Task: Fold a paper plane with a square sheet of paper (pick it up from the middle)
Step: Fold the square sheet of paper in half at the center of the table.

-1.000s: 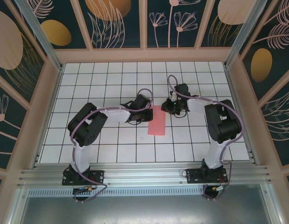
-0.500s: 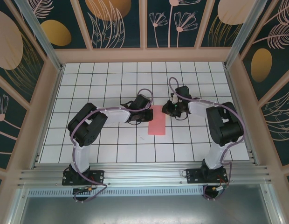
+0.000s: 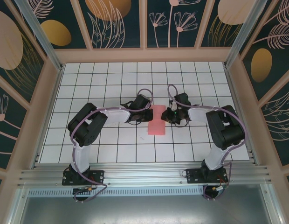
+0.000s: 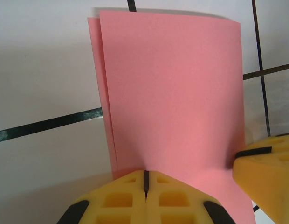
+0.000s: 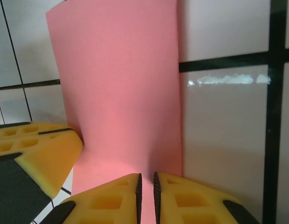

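Note:
The square sheet of paper [image 3: 157,126] lies folded in half as a salmon-pink strip on the gridded table, its layers slightly offset along the left edge [image 4: 105,93]. My left gripper [image 3: 146,113] [image 4: 145,179] is shut and empty, its tips resting on the strip's left side. My right gripper [image 3: 167,116] [image 5: 147,181] is nearly shut, with a thin slit between the jaws and nothing pinched. Its tips touch the strip's right side, opposite the left gripper. The paper [image 5: 121,84] bows up slightly near the right tips. No paper plane shape is formed.
The white gridded table [image 3: 112,79] is walled by pale wooden frames [image 3: 144,54] at the back and sides. An aluminium rail [image 3: 144,175] carries both arm bases along the near edge. Open tiles surround the paper.
My right gripper has moved nearer and leftward from just beyond the paper's far right corner onto its right side. The left gripper and the paper have stayed put.

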You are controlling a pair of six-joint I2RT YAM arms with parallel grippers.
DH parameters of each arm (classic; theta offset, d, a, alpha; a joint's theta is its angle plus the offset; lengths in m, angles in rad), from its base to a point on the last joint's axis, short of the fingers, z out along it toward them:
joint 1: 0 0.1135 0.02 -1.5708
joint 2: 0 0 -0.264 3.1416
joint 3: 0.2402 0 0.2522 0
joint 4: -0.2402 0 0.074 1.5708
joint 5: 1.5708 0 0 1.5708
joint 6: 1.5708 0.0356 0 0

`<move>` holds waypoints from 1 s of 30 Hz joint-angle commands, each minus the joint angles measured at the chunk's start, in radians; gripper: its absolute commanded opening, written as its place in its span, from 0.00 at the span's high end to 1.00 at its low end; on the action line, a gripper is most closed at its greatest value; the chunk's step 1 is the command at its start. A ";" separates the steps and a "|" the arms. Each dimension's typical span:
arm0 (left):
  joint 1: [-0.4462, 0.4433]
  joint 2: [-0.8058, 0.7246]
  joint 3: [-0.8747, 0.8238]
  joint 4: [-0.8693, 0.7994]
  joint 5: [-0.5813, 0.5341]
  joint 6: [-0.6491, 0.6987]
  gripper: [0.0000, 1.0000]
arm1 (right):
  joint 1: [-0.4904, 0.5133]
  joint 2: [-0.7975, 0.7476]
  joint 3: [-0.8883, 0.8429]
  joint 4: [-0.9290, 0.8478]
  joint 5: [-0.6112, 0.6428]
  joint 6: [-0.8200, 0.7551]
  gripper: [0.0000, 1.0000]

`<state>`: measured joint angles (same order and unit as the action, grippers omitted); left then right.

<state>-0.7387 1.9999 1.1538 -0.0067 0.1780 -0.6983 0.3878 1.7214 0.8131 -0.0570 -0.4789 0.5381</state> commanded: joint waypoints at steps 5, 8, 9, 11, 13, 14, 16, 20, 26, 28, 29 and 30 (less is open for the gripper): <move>-0.005 0.046 -0.040 -0.116 -0.013 0.019 1.00 | 0.056 -0.113 -0.082 -0.004 -0.009 0.042 0.80; -0.005 0.046 -0.039 -0.116 -0.014 0.017 1.00 | 0.062 -0.082 -0.127 0.019 0.018 0.055 0.80; -0.005 0.046 -0.039 -0.117 -0.014 0.019 1.00 | 0.060 -0.068 -0.140 0.027 0.024 0.058 0.80; -0.004 0.047 -0.039 -0.116 -0.014 0.017 1.00 | 0.060 -0.053 -0.153 0.041 0.019 0.062 0.80; -0.005 0.049 -0.039 -0.116 -0.012 0.019 1.00 | 0.062 -0.057 -0.154 0.040 0.017 0.063 0.80; -0.005 0.049 -0.037 -0.118 -0.012 0.019 1.00 | 0.063 -0.066 -0.152 0.034 0.016 0.062 0.80; -0.005 0.048 -0.039 -0.118 -0.014 0.018 1.00 | 0.066 -0.110 -0.147 0.018 0.016 0.062 0.80; -0.004 0.046 -0.040 -0.118 -0.014 0.019 1.00 | 0.074 -0.197 -0.157 0.011 -0.006 0.067 0.79; -0.005 0.046 -0.040 -0.118 -0.014 0.018 1.00 | 0.114 -0.181 -0.232 0.052 0.004 0.106 0.79; -0.005 0.045 -0.042 -0.116 -0.014 0.019 1.00 | 0.115 -0.156 -0.262 0.070 0.020 0.115 0.79; -0.005 0.045 -0.042 -0.116 -0.015 0.017 1.00 | 0.113 -0.143 -0.270 0.070 0.021 0.114 0.80; -0.004 0.045 -0.042 -0.117 -0.015 0.018 1.00 | 0.115 -0.137 -0.272 0.068 0.022 0.112 0.80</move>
<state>-0.7391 1.9999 1.1534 -0.0051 0.1780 -0.6983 0.4950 1.5440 0.5739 0.0208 -0.4866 0.6331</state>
